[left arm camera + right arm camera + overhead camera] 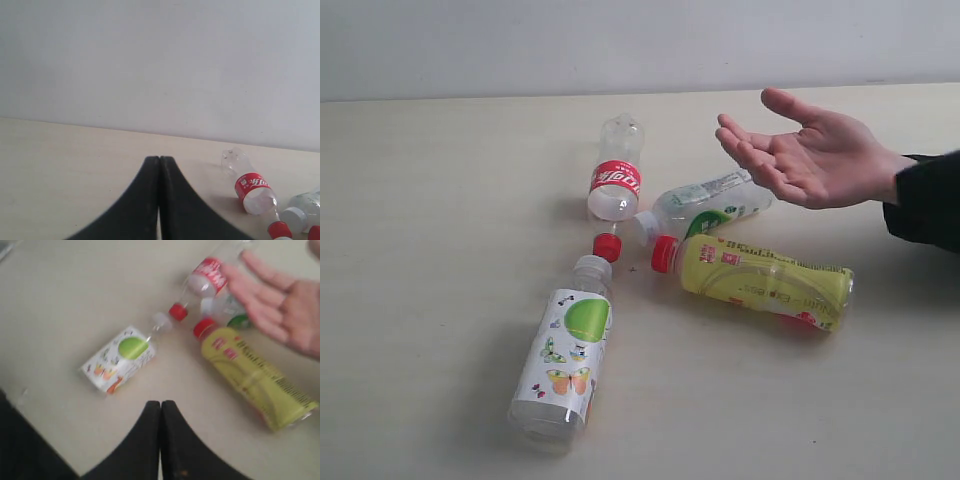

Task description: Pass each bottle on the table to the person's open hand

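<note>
Left claw [159, 159] is pressed together, nothing in it. All four bottles lie flat on the table [420, 250], necks pointing inward: butterfly bottle [565, 355] front left, red-label bottle [615, 172] behind it, then green-label bottle [710, 203], yellow bottle [765, 280] rightmost. The hand [810, 150] is palm up, near the green-label one. Right claw [161, 403] is squeezed together too, empty.
</note>
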You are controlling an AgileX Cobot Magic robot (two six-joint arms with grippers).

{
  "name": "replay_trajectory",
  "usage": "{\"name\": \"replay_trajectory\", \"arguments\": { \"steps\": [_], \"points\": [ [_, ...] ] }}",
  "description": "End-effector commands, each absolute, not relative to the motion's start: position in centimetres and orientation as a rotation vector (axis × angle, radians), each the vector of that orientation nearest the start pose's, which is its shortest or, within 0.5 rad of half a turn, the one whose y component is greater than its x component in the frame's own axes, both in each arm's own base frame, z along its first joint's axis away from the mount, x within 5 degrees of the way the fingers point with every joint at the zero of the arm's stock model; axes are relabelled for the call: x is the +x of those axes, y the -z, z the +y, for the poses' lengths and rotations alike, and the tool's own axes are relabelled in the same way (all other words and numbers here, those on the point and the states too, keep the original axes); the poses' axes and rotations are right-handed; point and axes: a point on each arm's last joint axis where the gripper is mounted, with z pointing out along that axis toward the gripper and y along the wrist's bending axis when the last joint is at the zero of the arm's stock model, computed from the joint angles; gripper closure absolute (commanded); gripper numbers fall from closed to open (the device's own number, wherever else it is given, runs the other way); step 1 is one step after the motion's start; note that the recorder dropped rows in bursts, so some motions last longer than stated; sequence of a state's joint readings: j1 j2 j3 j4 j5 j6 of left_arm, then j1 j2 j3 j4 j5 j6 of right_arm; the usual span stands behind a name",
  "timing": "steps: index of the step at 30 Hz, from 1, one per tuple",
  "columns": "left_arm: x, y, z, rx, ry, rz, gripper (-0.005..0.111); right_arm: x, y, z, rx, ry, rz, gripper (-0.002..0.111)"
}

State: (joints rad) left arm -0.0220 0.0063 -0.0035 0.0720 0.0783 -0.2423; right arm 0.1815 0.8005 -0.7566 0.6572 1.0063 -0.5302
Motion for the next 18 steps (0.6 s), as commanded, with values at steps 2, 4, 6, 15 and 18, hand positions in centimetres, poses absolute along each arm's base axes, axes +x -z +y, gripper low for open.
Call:
{"name": "replay_trajectory", "arguments": {
  "steps": [2,4,6,15,18],
  "points": [
    [5.6,-20.6,-0.1,-0.119,0.143,1.558,0.107,13.3,-30.9,9.3,-0.821,-0.763,2.403,0.108],
    [5.6,-20.6,-0.1,-0.119,0.143,1.558,0.107,13.5,-30.3,10.3,-0.869,-0.768,2.429,0.108],
    [5.6,-20.6,-0.1,-0.119,0.143,1.558,0.107,13.7,-29.5,11.2,-0.912,-0.725,2.458,0.108],
    [5.6,-20.6,-0.1,-0.119,0.143,1.558,0.107,13.7,-25.0,15.4,-1.202,-0.465,2.626,0.108],
    [5.6,-20.6,-0.1,-0.119,0.143,1.558,0.107,13.5,-23.6,16.8,-1.358,-0.386,2.597,0.108]
  ]
}}
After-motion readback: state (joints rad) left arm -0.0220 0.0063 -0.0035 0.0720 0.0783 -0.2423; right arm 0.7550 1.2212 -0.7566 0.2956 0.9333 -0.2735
